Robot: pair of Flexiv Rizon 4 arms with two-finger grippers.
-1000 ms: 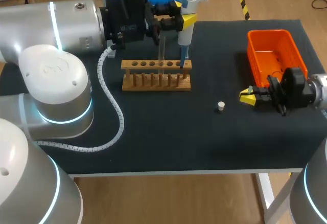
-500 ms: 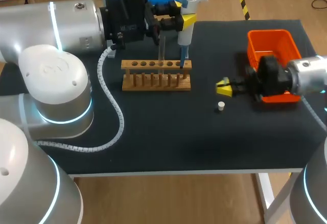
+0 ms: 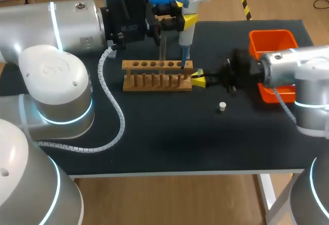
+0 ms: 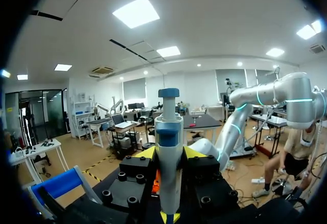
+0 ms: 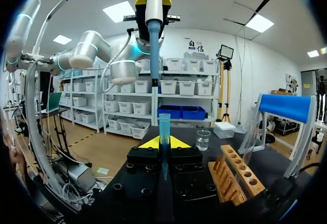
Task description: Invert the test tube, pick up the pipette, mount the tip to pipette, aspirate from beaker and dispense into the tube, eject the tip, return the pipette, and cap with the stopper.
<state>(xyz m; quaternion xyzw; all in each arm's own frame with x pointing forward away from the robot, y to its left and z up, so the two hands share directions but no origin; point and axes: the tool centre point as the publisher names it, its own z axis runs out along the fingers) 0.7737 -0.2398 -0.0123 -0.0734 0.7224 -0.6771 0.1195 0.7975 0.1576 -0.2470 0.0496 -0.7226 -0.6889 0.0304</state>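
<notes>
While your left arm [image 3: 61, 27] holds the pipette [image 3: 188, 17] upright over the end of the wooden rack [image 3: 157, 83] nearest your right side, its jaws pinching the pipette body from both sides, your right arm [image 3: 288, 66] has its jaws just beside that same end of the rack. In the right wrist view a blue tip [image 5: 163, 127] stands between those jaws. They look pressed onto it, though the contact itself is hard to make out. The pipette's shaft hangs above the tip, apart from it and not quite in line.

This looks like the tip-mounting step, with aspirating, dispensing, ejecting, returning and capping all yet to do. The test tube [image 3: 163, 48] stands upright in the rack. The beaker [image 5: 203, 139] sits on the worktop [image 3: 169, 132] ahead of your right jaws. The stopper [image 3: 222, 106] lies loose near your right arm, apart from the rack.

Watch the alignment first. If the tip meets the shaft off-axis, it may tilt or slide in the jaws instead of seating, and a half-seated tip could leak or drop off at the beaker. Your right jaws are also close enough to the rack that a sideways correction could nudge it and rock the tube. A low sweep of that arm could roll the stopper away.
</notes>
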